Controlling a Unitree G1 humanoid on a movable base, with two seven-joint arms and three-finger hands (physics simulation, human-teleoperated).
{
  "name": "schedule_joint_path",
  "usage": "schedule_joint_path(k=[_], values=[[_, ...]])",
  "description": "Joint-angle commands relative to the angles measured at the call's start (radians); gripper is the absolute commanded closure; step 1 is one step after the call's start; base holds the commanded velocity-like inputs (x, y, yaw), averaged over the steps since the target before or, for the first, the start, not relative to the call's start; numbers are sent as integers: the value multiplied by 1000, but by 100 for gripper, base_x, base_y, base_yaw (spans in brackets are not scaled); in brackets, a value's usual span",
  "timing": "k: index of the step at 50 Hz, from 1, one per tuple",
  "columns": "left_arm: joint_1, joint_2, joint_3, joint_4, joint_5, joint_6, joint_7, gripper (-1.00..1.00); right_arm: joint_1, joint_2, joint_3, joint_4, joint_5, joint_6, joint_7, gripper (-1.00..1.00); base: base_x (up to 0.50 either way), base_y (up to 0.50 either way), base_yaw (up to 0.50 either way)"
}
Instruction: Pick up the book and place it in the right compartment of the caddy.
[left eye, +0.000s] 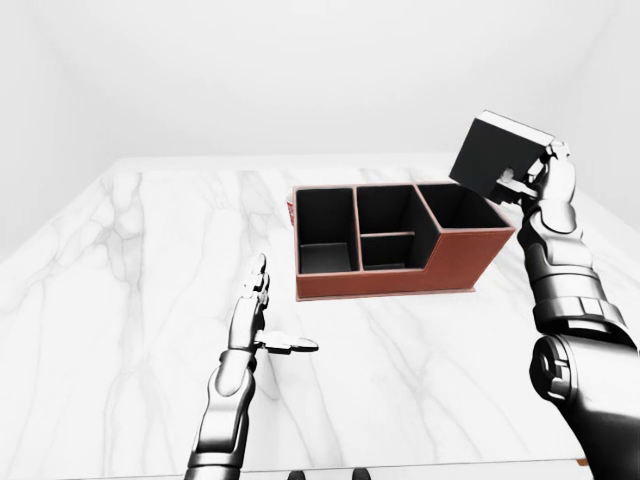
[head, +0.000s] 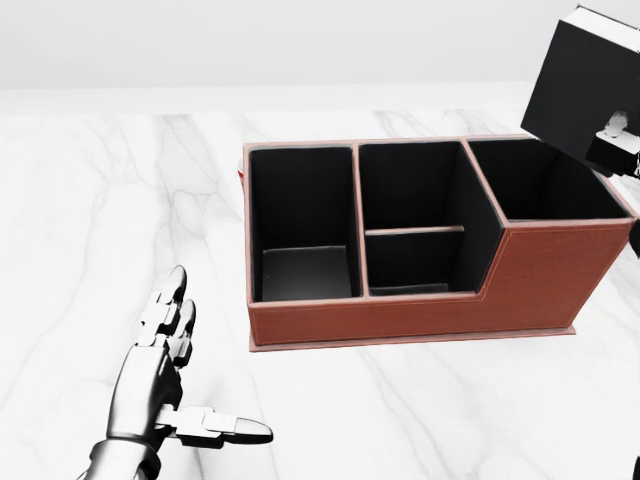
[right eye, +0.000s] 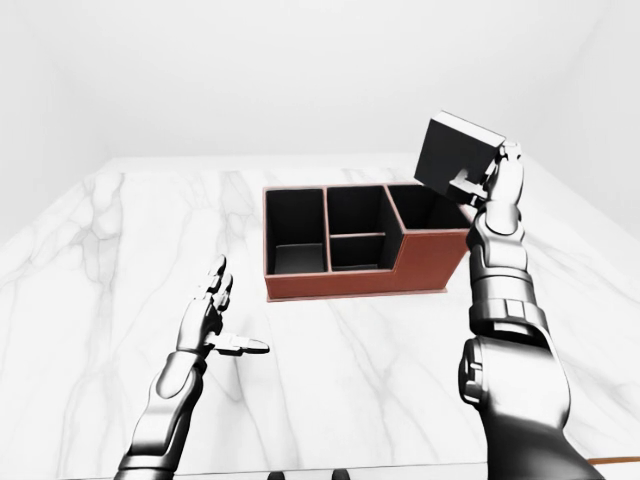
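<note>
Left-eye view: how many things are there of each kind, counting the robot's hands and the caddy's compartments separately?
Book: 1, black, held up in the right hand
Caddy: 1, red-brown
Caddy compartments: 4, all dark inside
Robot hands: 2; the left hand is open over the marble table
Table: 1
Total: 9

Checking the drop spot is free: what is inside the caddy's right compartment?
Nothing shows in the right compartment of the caddy, only dark walls. Its floor is hidden behind the tall near wall. The book, held by the right hand, hangs above its right edge.
</note>
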Motion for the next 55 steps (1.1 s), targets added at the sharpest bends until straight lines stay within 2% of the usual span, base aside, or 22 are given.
schedule_joint_path(k=[1,4,13,19,21,24,29,30,31,52,55], values=[[-6,-1,1,11,10,-1,16,-100,-51,-76,-22,221,-9,-98,-7,100,0,0,0],[-7,-1,1,20,11,-9,17,-100,-52,-79,-22,246,-9,-100,-10,100,0,0,0],[-3,-1,-1,4,11,2,16,-100,-50,-83,-19,241,-9,-100,-11,100,0,0,0],[-3,-1,-1,10,11,-4,15,-100,-44,-72,-13,221,-15,-100,-7,100,0,0,0],[1,-1,-2,1,12,2,15,-100,-46,-72,-16,204,-9,-100,2,100,0,0,0],[-3,-1,-1,12,11,-5,14,-100,-47,-75,-25,176,13,-94,15,100,0,0,0],[-4,-1,-2,13,12,-5,14,-100,-33,-72,-29,66,51,-27,31,100,0,0,0],[-4,0,-1,17,12,-9,13,-100,-23,-70,-26,18,50,2,18,100,0,0,0],[-4,-1,-2,14,12,-6,14,-100,18,-60,-35,-135,78,74,8,100,0,0,0],[-3,-1,-2,13,12,-5,14,-100,38,-53,-47,-188,75,74,4,100,0,0,0],[-3,-1,-2,7,12,0,14,-100,4,-64,-53,-155,88,74,3,100,0,0,0]])
